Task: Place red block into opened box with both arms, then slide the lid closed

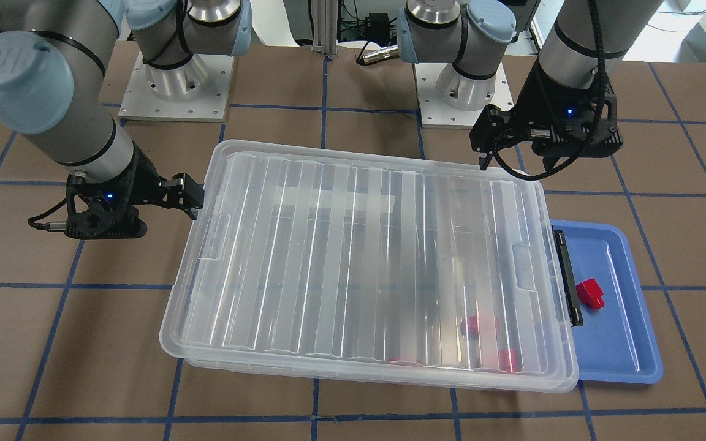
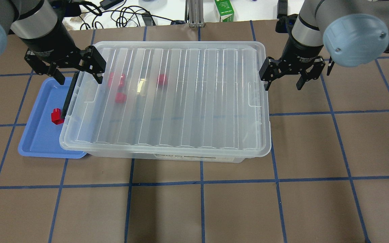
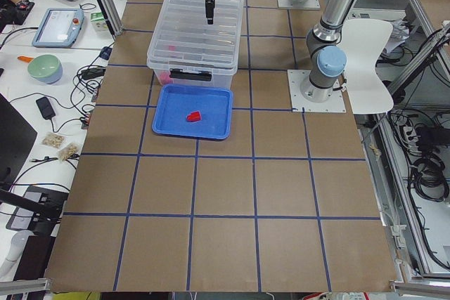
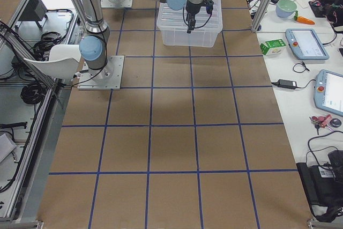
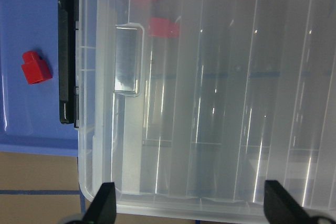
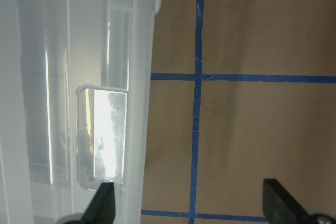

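The clear ribbed lid (image 2: 181, 101) lies over the clear box (image 2: 167, 157) and covers nearly all of it. The box's black bar (image 2: 69, 98) shows at its left end. Three red blocks (image 2: 117, 79) show blurred through the lid. One more red block (image 2: 57, 116) (image 5: 35, 67) lies on the blue tray. My left gripper (image 2: 78, 75) (image 5: 191, 205) hovers open over the lid's far left corner, holding nothing. My right gripper (image 2: 282, 83) (image 6: 190, 205) is open at the lid's right end, one finger over the rim and one over the table.
The blue tray (image 2: 39, 141) sits against the box's left end, partly beneath it. Both arm bases (image 1: 175, 86) (image 1: 463, 92) stand on the near side of the box. Cables and a green carton (image 2: 224, 10) lie beyond the far edge. Brown table with blue tape lines stretches in front.
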Controlling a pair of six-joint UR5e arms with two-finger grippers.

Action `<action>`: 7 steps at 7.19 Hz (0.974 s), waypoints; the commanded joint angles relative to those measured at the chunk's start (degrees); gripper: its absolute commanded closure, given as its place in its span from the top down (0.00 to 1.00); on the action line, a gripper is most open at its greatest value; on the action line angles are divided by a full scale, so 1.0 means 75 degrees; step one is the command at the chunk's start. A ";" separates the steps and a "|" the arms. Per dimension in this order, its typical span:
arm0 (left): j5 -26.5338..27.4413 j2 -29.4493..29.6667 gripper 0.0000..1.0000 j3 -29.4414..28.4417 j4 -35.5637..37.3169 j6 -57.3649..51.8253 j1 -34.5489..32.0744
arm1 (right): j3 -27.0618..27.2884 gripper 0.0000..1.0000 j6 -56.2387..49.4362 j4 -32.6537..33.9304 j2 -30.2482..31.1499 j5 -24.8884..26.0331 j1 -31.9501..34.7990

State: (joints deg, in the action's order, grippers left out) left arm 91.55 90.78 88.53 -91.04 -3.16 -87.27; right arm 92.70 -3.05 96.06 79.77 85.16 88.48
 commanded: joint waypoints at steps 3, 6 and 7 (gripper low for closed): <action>-0.0008 0.0002 1.00 0.0009 0.0010 0.0000 0.0000 | 0.0014 1.00 -0.0027 0.0352 -0.0475 -0.0094 0.0003; 0.0004 -0.0010 1.00 0.0021 0.0010 0.0000 0.0000 | 0.0014 1.00 -0.0097 0.0388 -0.0628 -0.0093 -0.0009; 0.0004 -0.0010 1.00 0.0021 0.0010 0.0000 0.0000 | 0.0014 1.00 -0.0109 0.0388 -0.0628 -0.0047 -0.0020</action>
State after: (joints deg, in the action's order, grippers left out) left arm 91.57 90.71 88.65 -90.97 -3.16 -87.28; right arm 92.81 -3.70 98.91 75.17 84.54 88.43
